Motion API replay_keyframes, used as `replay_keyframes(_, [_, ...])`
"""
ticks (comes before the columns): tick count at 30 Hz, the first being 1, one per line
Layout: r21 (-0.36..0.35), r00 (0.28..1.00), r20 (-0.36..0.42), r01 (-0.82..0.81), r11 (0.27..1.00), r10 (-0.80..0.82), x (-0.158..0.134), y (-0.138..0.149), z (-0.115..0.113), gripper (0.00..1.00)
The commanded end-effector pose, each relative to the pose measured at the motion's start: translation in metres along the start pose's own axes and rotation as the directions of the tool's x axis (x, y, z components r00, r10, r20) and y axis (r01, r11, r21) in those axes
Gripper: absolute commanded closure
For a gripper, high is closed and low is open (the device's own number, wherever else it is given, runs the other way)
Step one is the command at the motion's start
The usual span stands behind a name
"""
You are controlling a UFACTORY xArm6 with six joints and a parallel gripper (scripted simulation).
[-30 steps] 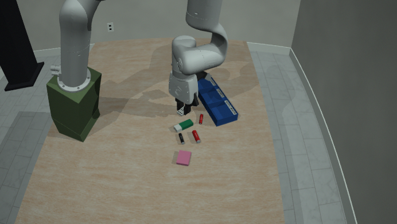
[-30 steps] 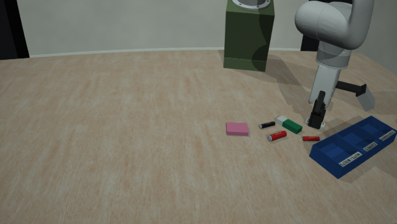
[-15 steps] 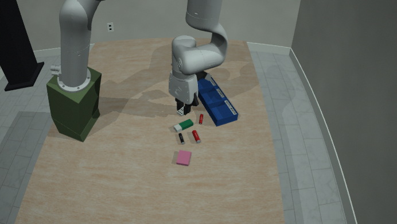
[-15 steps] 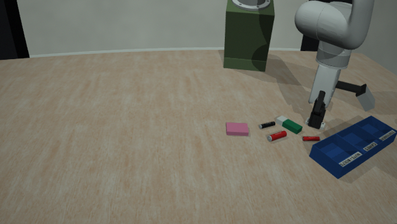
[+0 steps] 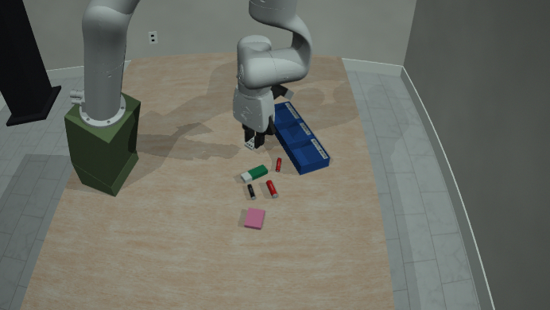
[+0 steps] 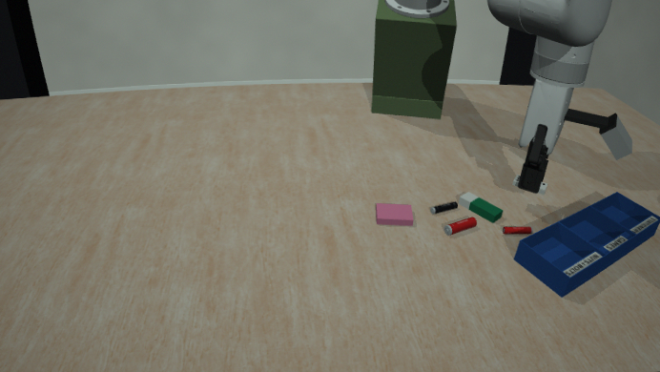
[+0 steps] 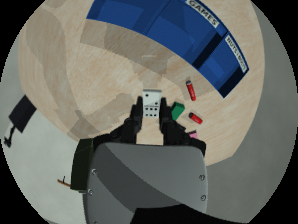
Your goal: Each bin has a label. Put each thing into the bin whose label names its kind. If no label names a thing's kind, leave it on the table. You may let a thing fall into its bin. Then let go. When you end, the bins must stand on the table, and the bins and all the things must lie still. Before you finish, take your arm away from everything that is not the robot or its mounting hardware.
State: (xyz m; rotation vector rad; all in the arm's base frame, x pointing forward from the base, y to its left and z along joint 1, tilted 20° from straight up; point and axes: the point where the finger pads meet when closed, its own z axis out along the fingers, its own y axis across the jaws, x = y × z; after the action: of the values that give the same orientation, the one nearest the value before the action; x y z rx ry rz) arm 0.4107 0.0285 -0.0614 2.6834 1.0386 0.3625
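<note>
My gripper (image 5: 253, 144) is shut on a small white domino with black dots (image 7: 152, 107), low over the table just left of the blue bin. It also shows in the exterior view (image 6: 530, 184). The blue bin (image 5: 300, 136) (image 6: 588, 238) has three labelled compartments, all looking empty. On the table in front lie a green and white eraser (image 5: 254, 173), a small red battery (image 5: 278, 164), a larger red battery (image 5: 272, 188), a black battery (image 5: 251, 191) and a pink eraser (image 5: 254, 218).
The arm's green base block (image 5: 104, 141) stands at the left of the table. A dark pillar (image 5: 21, 67) stands on the floor beyond the table's far left corner.
</note>
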Motion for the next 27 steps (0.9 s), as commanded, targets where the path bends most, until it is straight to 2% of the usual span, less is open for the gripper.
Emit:
replay_keyframes(1, [0.001,1.0,0.004,0.0,1.0,0.0,0.001,0.001,-0.015,1.0])
replay_keyframes(3, [0.001,1.0,0.004,0.0,1.0,0.0,0.001,0.001,-0.022,1.0])
replay_keyframes(19, [0.001,1.0,0.004,0.0,1.0,0.0,0.001,0.001,-0.022,1.0])
replay_keyframes(21, [0.001,1.0,0.004,0.0,1.0,0.0,0.001,0.001,-0.014,1.0])
replay_keyframes(25, [0.001,1.0,0.004,0.0,1.0,0.0,0.001,0.001,-0.014,1.0])
replay_keyframes(27, [0.001,1.0,0.004,0.0,1.0,0.0,0.012,0.005,-0.014,1.0])
